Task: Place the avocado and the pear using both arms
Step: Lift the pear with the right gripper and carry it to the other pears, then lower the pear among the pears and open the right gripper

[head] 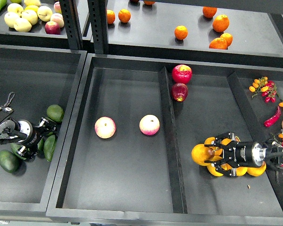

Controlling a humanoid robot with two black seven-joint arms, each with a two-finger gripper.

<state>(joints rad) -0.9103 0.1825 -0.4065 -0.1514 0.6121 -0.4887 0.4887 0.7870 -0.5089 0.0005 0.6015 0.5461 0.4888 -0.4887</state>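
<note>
My right gripper (211, 155) is shut on the yellow-orange pear (198, 154) and holds it in the right compartment, just left of a pile of similar pears (217, 170). My left gripper (41, 135) sits among dark green avocados in the left tray. One avocado (49, 147) lies right against its fingers, another avocado (54, 113) lies above it, and a third (8, 161) lies lower left. The left fingers are dark against the fruit, so I cannot tell whether they grip anything.
Two pink-and-cream apples (105, 127) (149, 125) lie in the middle tray. A raised divider (172, 141) separates it from the right compartment, which holds two red apples (181, 74). Chillies and small fruit (271, 115) lie far right. Oranges (220, 22) sit on the upper shelf.
</note>
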